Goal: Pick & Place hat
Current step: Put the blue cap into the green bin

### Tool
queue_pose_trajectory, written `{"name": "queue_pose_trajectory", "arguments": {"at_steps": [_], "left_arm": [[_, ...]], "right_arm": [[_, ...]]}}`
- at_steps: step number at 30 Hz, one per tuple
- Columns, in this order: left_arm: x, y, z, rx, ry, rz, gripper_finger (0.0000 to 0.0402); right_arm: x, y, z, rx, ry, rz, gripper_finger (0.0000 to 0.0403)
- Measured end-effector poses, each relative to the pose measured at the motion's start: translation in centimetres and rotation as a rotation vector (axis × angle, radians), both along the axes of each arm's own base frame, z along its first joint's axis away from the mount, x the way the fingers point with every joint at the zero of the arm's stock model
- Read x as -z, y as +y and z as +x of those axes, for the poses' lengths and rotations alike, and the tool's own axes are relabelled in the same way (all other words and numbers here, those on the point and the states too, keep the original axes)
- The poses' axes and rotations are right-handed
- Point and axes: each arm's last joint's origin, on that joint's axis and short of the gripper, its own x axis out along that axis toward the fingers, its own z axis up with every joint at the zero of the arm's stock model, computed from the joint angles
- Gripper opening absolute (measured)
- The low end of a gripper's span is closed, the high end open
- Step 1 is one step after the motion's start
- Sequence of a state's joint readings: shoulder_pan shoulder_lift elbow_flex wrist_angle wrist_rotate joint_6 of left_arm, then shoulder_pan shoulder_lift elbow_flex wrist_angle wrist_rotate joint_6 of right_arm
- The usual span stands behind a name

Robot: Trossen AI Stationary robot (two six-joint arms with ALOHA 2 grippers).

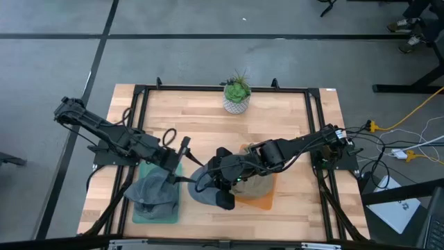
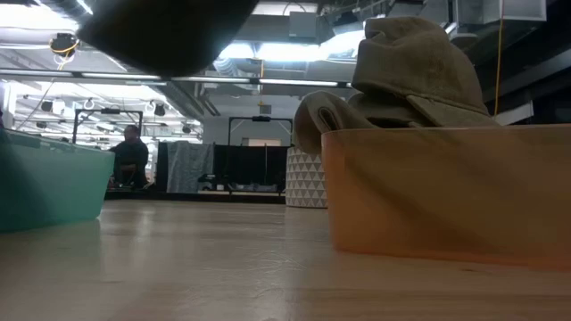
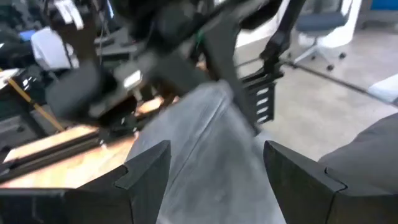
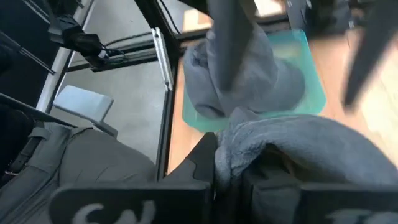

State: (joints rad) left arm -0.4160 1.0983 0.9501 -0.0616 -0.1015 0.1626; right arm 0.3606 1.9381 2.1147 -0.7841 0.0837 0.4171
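A grey hat (image 1: 208,189) is pinched by the right gripper (image 1: 220,182), seemingly for transfer towards the teal tray (image 1: 156,208); the left gripper (image 1: 182,156) is held spread nearby.

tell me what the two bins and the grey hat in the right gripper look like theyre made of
Teal bin and orange bin: likely plastic, smooth and slightly translucent, light glowing through the walls. Grey hat, pinched in the shut right gripper: soft fabric, seemingly fleece or terry, with a nubby surface and limp folds.
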Motion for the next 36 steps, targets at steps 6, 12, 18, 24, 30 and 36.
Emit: {"name": "queue_pose_trajectory", "arguments": {"at_steps": [6,12,18,24,30,36], "left_arm": [[0.7,-0.3,1.0,-0.035,0.014,0.006,0.0252],[0.7,-0.5,1.3,-0.019,0.01,-0.056,0.0252],[0.8,-0.6,1.3,0.013,0.037,-0.105,0.0252],[0.8,-0.6,0.9,0.024,0.078,-0.144,0.0251],[1.2,-0.8,0.6,0.111,0.138,-0.161,0.0214],[1.3,-0.8,0.6,0.104,0.148,-0.152,0.0129]], "right_arm": [[-0.4,0.5,0.1,-0.057,-0.069,-0.053,0.0023],[-0.5,0.3,0.2,-0.024,-0.096,-0.107,0.0018],[-0.5,0.3,0.2,-0.006,-0.099,-0.139,0.0027],[-0.5,0.2,0.2,0.001,-0.097,-0.165,0.0018],[-0.5,0.4,0.2,-0.013,-0.108,-0.178,0.0028],[0.6,0.5,0.5,-0.048,-0.105,-0.227,0.0017]]}}
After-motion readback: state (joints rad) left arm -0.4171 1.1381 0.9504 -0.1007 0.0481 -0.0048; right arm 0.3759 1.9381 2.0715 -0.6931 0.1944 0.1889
